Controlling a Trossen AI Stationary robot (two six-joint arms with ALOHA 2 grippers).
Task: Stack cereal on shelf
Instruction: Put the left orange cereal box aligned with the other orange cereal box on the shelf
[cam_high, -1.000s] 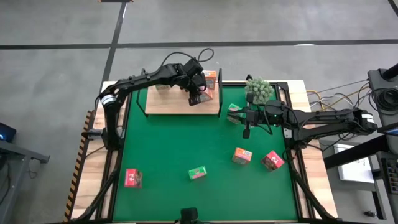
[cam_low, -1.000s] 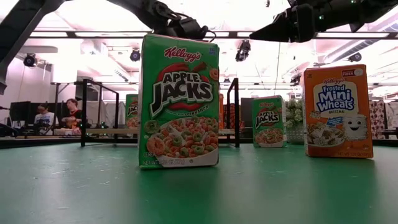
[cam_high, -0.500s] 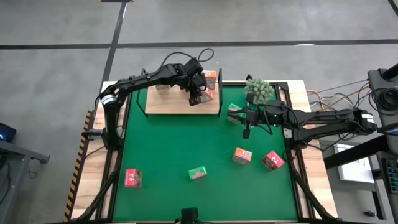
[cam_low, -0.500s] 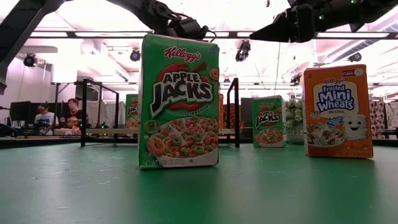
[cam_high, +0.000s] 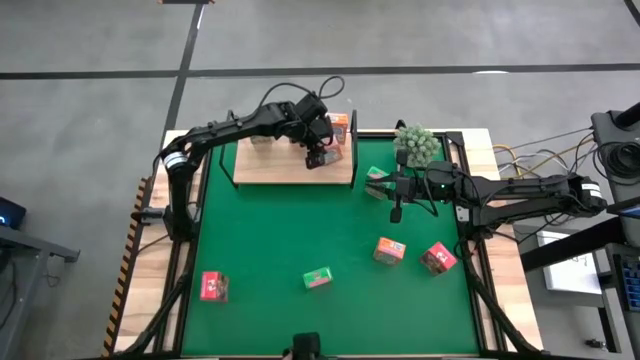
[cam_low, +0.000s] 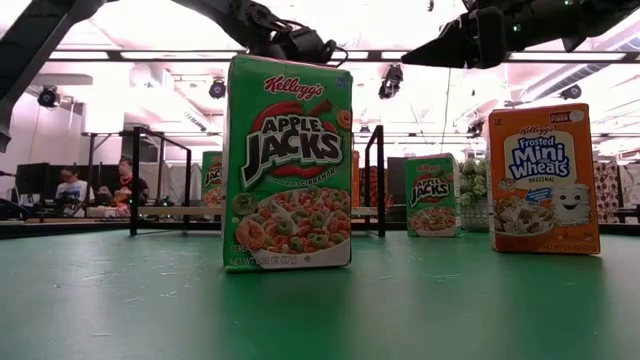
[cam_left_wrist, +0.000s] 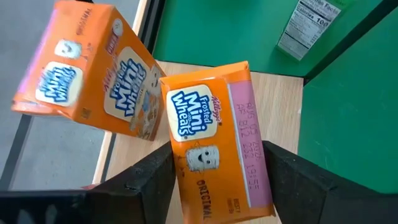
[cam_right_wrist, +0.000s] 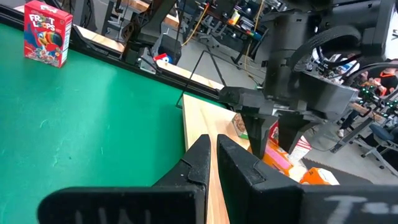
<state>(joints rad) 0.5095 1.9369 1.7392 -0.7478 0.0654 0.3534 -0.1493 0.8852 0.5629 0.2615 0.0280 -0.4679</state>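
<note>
The wooden shelf (cam_high: 290, 165) stands at the mat's far side. My left gripper (cam_high: 318, 153) hangs over its right end, open, fingers slanting down. An orange cereal box (cam_left_wrist: 214, 134) stands upright on the shelf board between its fingers (cam_left_wrist: 152, 180). A second orange box (cam_left_wrist: 87, 68) sits tilted just beyond it. On the mat are a green box (cam_high: 317, 278), an orange one (cam_high: 389, 250) and two pink ones (cam_high: 438, 258) (cam_high: 213, 286). My right gripper (cam_high: 385, 186) waits shut above the mat, right of the shelf, beside another green box (cam_high: 376, 174). My left gripper has a finger close along each long side of the orange box (cam_left_wrist: 258, 180), coming slanting from above. I cannot tell whether either finger touches it. The box stands upright on the shelf board.
A small green plant (cam_high: 417, 143) stands at the far right, behind my right arm. Black wire brackets (cam_low: 375, 180) close the shelf's ends. In the low view the green box (cam_low: 290, 165) and orange box (cam_low: 545, 180) stand upright on the mat. People sit in the room beyond.
</note>
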